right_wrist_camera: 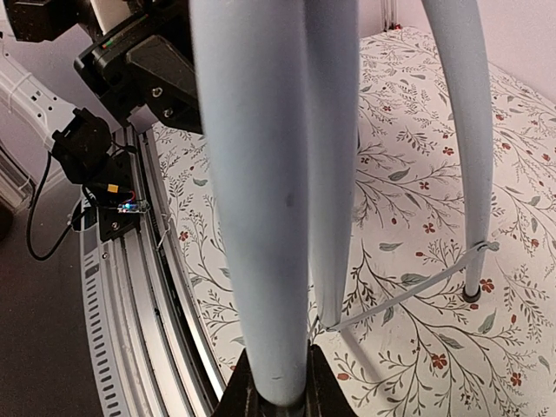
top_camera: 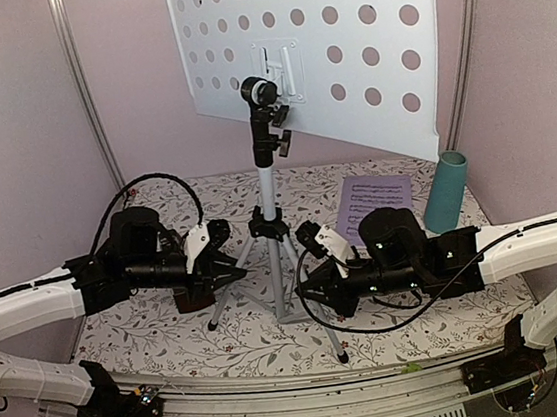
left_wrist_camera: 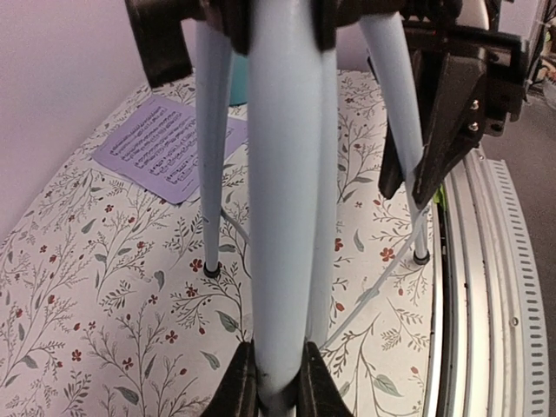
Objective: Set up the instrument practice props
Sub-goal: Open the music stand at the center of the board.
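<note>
Partway up the tripod, my left gripper (left_wrist_camera: 278,387) is closed tight on one tripod leg (left_wrist_camera: 287,217), with a finger on each side of the tube. My right gripper (right_wrist_camera: 276,387) is clamped the same way on a second leg (right_wrist_camera: 256,217). Both arms reach in low from either side. I see the music stand (top_camera: 341,50) upright mid-table on the floral cloth (top_camera: 172,331), its pale perforated desk high at the back. Behind my right arm the sheet-music page (top_camera: 376,197) lies flat, just beside the upright teal cup (top_camera: 446,191).
</note>
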Tool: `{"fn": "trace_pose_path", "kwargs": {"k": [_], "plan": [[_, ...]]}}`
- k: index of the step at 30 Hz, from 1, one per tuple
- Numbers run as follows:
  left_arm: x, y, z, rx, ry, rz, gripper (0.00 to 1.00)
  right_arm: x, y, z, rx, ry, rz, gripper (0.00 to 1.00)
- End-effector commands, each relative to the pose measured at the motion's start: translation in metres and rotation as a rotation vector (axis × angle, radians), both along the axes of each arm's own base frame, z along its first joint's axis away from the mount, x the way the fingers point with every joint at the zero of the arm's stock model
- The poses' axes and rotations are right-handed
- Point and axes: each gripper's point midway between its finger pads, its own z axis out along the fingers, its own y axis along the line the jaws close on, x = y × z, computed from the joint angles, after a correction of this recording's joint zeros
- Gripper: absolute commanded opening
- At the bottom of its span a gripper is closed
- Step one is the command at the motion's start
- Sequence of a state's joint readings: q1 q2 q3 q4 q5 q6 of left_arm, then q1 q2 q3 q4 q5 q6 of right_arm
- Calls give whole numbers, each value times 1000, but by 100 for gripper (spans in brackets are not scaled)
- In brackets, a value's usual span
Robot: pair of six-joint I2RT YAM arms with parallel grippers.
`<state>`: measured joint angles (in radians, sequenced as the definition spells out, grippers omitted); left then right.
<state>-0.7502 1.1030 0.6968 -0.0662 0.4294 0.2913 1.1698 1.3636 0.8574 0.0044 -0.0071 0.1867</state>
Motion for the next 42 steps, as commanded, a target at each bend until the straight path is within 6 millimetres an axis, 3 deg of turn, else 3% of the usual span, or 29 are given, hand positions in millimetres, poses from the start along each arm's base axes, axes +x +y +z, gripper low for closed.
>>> {"fn": "trace_pose_path", "kwargs": {"k": [1,7,15,22,25,30,35,42], "plan": [[42,65,-43,196,33,342,0,2,-72,-92,-357,175,-172,0],[47,62,-36,175,21,347,1,1,-69,-94,-356,175,-158,0],[52,59,-13,105,-10,368,28,2,-63,-94,-361,171,-143,0],[55,56,13,28,-51,375,41,4,-55,-95,-369,173,-138,0],[54,51,38,-45,-61,370,44,4,-53,-97,-376,175,-135,0],[47,31,96,-238,-80,336,52,5,-50,-100,-385,175,-131,0],[35,-3,143,-365,-99,300,59,6,-48,-100,-385,174,-135,0],[23,-49,168,-409,-123,230,63,7,-49,-100,-387,173,-142,0]]}}
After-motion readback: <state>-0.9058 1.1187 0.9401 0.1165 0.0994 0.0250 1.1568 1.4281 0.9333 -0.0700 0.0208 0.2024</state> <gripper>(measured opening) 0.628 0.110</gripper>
